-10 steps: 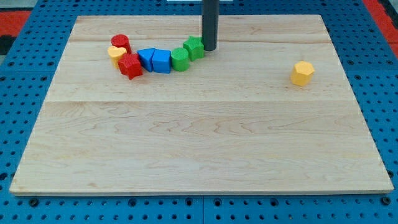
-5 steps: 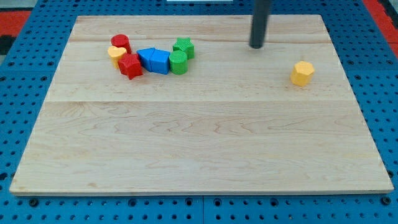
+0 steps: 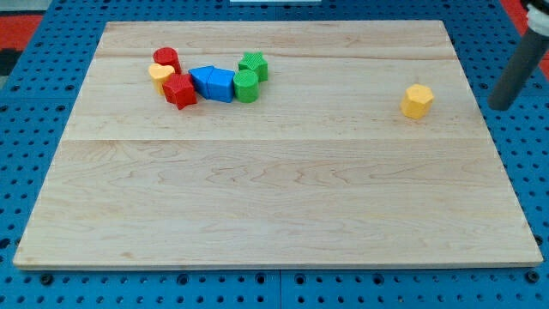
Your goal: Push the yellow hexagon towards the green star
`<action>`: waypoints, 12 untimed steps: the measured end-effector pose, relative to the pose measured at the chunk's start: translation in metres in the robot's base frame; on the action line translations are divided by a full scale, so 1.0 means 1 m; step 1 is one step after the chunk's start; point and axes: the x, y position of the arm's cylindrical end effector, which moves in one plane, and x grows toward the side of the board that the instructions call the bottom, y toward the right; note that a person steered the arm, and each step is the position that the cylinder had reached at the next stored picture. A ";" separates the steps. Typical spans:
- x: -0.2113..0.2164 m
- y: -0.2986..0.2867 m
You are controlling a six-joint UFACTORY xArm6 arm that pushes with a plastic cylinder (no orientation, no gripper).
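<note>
The yellow hexagon [image 3: 417, 100] lies alone on the wooden board's right side. The green star [image 3: 253, 64] sits at the upper left, at the right end of a cluster of blocks. My tip [image 3: 499, 106] is to the right of the hexagon, past the board's right edge, over the blue pegboard. There is a clear gap between the tip and the hexagon. The star is far to the left of both.
The cluster holds a green cylinder-like block [image 3: 246, 86], two blue blocks [image 3: 213, 83], a red star-like block [image 3: 180, 90], a red cylinder [image 3: 166, 59] and a small yellow block [image 3: 159, 73]. The board [image 3: 274, 189] lies on a blue pegboard.
My tip has moved from beside the green star rightward across the board's top to beyond the right edge, right of the yellow hexagon. The green star shifted slightly left early on.
</note>
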 end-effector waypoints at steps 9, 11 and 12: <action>-0.011 -0.135; -0.013 -0.095; -0.028 -0.094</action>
